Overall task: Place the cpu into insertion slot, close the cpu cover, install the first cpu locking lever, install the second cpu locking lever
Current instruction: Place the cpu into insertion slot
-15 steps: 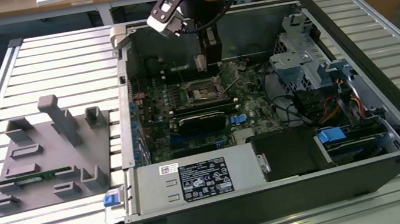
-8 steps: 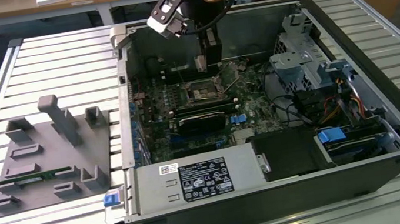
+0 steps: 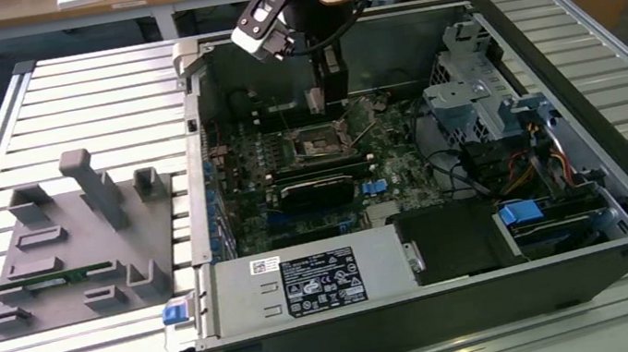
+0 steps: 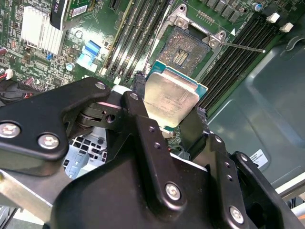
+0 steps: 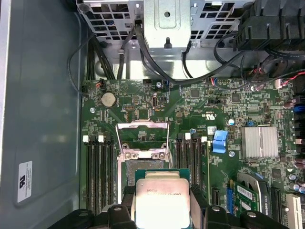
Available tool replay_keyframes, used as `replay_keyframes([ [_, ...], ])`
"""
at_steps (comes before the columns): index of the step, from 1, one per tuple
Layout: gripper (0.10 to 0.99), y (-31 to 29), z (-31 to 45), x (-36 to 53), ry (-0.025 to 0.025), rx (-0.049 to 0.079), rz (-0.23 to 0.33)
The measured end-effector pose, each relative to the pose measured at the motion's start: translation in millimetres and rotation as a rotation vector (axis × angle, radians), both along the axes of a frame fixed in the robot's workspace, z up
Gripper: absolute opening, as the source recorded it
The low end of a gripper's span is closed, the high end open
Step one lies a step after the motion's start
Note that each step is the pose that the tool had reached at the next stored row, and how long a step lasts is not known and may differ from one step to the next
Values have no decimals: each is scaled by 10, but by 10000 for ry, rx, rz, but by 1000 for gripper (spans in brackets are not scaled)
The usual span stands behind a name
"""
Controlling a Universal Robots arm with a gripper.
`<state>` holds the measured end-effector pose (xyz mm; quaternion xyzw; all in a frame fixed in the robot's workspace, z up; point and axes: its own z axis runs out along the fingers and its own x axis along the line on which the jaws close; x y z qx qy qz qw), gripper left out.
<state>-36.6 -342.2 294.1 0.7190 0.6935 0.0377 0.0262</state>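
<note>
**Holding.** The cpu [image 4: 171, 95] is found clamped between the two black fingers [image 4: 143, 129] of the hand [image 4: 167, 113]. The hand is closed only as far as the chip's width allows. Opposite edges are gripped, so the flat faces are left free.

**Position.** The chip is carried metal face up and roughly level with the board. It is above and partly over the insertion slot [image 4: 183, 50], with no contact seen. This attitude is judged to be kept so that the chip can meet the socket squarely.

**Socket readiness.** The cpu cover [image 5: 142, 126] is swung up and back on its hinge. A thin wire lever [image 4: 243, 46] is sprung out to one side. The slot is thereby left open; the seating, closing and locking steps are not yet done.

**Materials and shapes.**
- The chip's face is dull silvery-beige metal, square with softened corners, and is bordered by a thin blue-green edge.
- The slot is a black square with a fine grain of contacts, a dark centre and bright metal at its rim.
- The cover is a thin stamped silver frame with a large window.
- The fingers are matt black, angular and fastened with bright screws.

**Setting.** The green motherboard [image 5: 200, 95] is mounted in an opened computer case [image 3: 437, 330]. The case is laid on its side on a ribbed metal desk [image 3: 89, 88], so the socket is presented upward to the arm.
</note>
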Motion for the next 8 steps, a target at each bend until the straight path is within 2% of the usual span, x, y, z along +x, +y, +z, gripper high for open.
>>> replay_keyframes([
  [8, 537, 0, -17, 0, 0, 0, 0],
])
